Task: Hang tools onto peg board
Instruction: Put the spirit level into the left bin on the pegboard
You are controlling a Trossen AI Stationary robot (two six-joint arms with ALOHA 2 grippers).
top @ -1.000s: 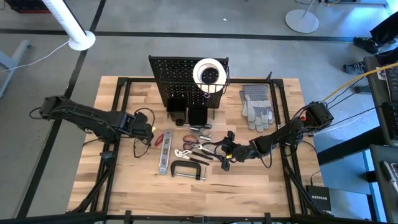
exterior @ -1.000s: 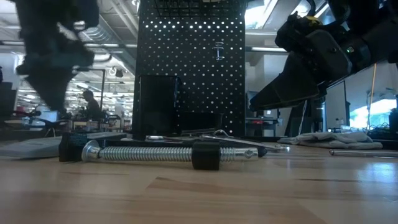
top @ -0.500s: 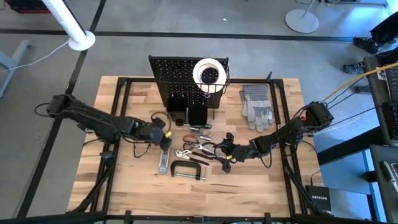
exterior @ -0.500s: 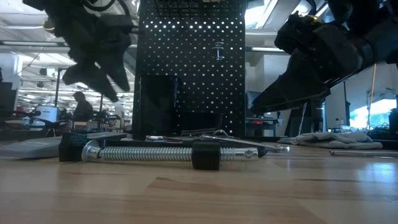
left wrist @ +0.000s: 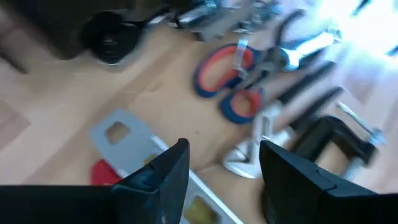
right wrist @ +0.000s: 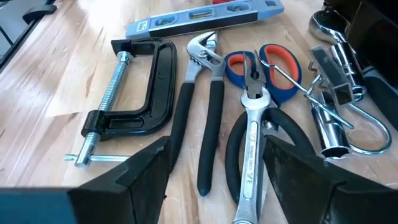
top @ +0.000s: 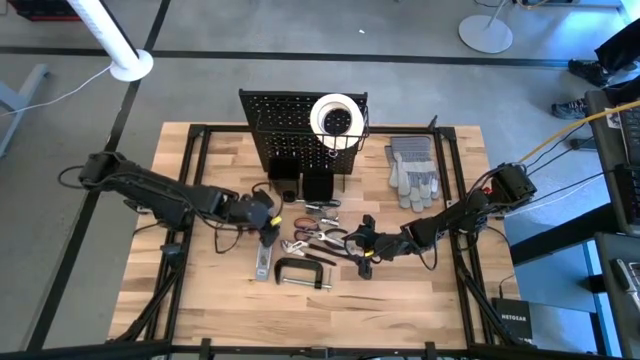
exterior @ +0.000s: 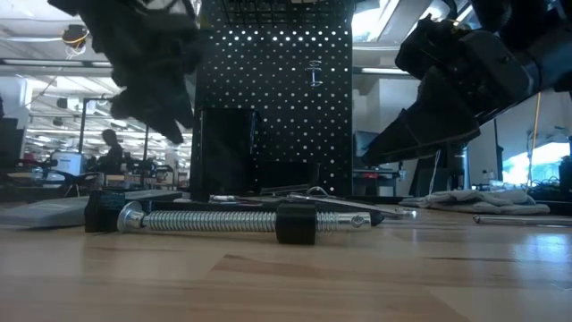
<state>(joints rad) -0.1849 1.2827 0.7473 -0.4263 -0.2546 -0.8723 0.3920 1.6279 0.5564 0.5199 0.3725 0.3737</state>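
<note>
Your tools lay in a loose pile on the wooden table (top: 200, 300), just in front of the peg board (top: 285, 125), none of them hung yet. The black C-clamp (right wrist: 134, 84) lay nearest the table's front edge, its screw pointing sideways. Beside it were the black-handled pliers (right wrist: 202, 118), the orange-and-blue-handled scissors (right wrist: 270, 68), a silver wrench (right wrist: 249, 158) and a shiny metal hook piece (right wrist: 339, 112). A grey level (right wrist: 199, 15) lay flat at the left of the pile, with something red touching it. The white tape roll (top: 335, 117) sat up at the wire basket on the board's right side. The two black bins (top: 300, 183) stood at the board's foot.

Your left gripper (left wrist: 221, 168) hung over the level's end, fingers apart and holding nothing. Your right gripper (right wrist: 214, 180) hovered at the right of the pile, aimed at the pliers and clamp, fingers wide and empty as well.

The grey gloves (top: 412, 170) lay to the right of the board, well apart from the tools.
</note>
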